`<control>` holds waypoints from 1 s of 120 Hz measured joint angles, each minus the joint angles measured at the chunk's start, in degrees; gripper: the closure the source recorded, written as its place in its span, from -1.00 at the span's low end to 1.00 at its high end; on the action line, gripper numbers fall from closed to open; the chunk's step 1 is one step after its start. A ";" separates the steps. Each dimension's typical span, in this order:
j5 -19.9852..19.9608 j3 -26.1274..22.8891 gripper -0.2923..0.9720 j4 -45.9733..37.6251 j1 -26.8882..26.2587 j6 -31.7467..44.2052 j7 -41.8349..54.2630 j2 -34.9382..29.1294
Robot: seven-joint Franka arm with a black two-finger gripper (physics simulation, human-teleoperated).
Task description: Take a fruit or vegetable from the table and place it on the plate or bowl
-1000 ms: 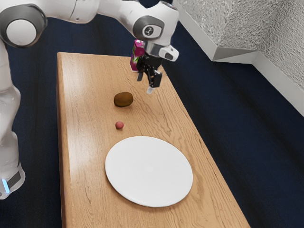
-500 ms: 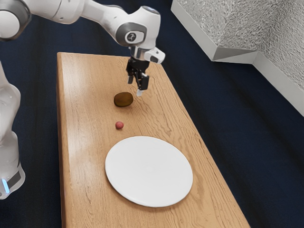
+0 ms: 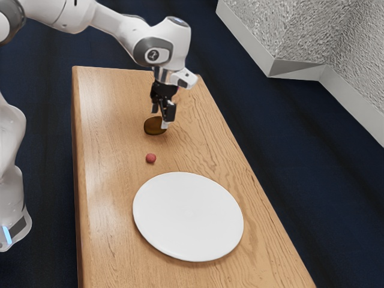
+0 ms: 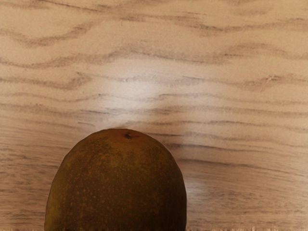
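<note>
A brown kiwi lies on the wooden table, toward its far end. My gripper hangs just over the kiwi's right side, fingers pointing down and open, with nothing held. In the wrist view the kiwi sits large right under my hand, its stem end toward the bare wood. A small red fruit rests nearer the camera, between the kiwi and the white plate, which has nothing on it.
The table is long and narrow, with dark blue floor on both sides. A grey textured wall stands at the exterior view's upper right. Bare wood surrounds the kiwi.
My hand has moved toward the exterior view's left and come down, from above the table's far right edge to just over the kiwi. The fruits and plate have not moved.
</note>
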 joint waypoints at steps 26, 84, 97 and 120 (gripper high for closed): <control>0.79 0.08 -0.54 -2.03 0.15 0.56 0.31 -0.17; 1.04 0.09 -0.17 -3.21 0.18 3.08 0.48 1.78; 1.15 0.08 -0.03 -3.21 0.18 3.36 0.33 1.94; 1.50 0.07 0.12 -3.18 0.09 4.27 -0.08 2.39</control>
